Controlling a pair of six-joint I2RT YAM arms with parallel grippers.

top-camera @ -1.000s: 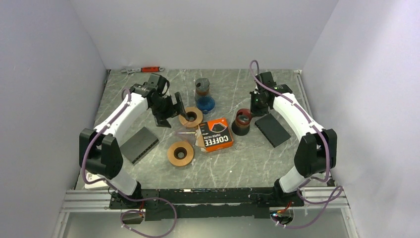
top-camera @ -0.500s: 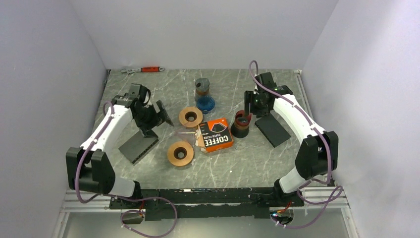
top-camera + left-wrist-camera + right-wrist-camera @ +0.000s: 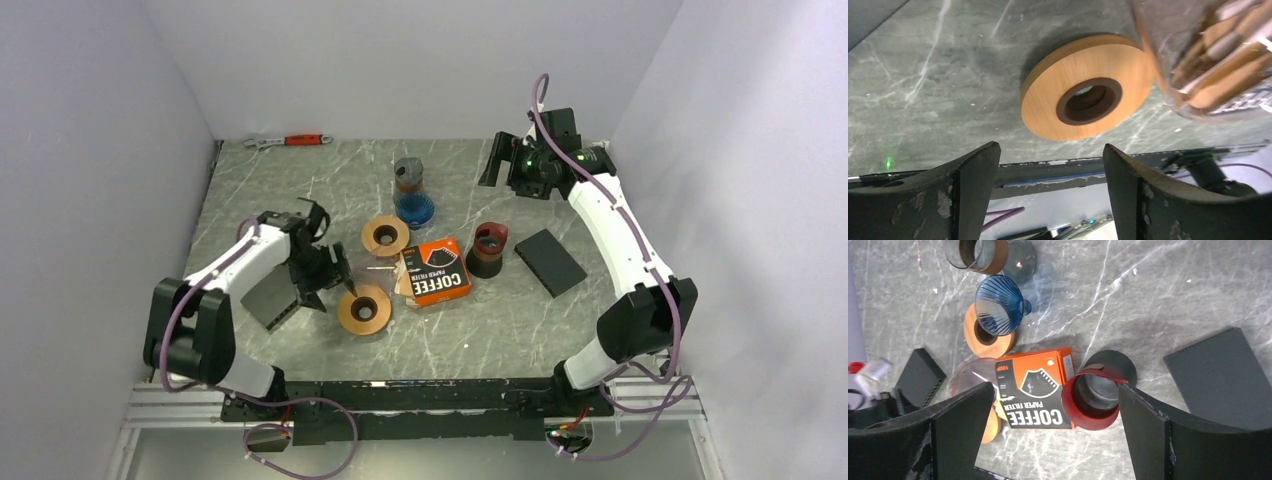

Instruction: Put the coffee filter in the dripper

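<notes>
The left gripper (image 3: 1048, 150) is held spread and empty by a wooden ring (image 3: 1083, 92), with the filters (image 3: 1218, 60) bagged beside the orange box (image 3: 435, 272). Several could be dragged out together, or the red dripper (image 3: 1090, 397) tipped, since the right gripper (image 3: 1055, 390) is held spread and empty well apart from it.

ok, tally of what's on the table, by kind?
Wooden rings: 2
Dark flat blocks: 2
Drippers (blue, red, grey-brown): 3
Filter box: 1
Clear pack of brown filters: 1
Wrench: 1
Total: 10
</notes>
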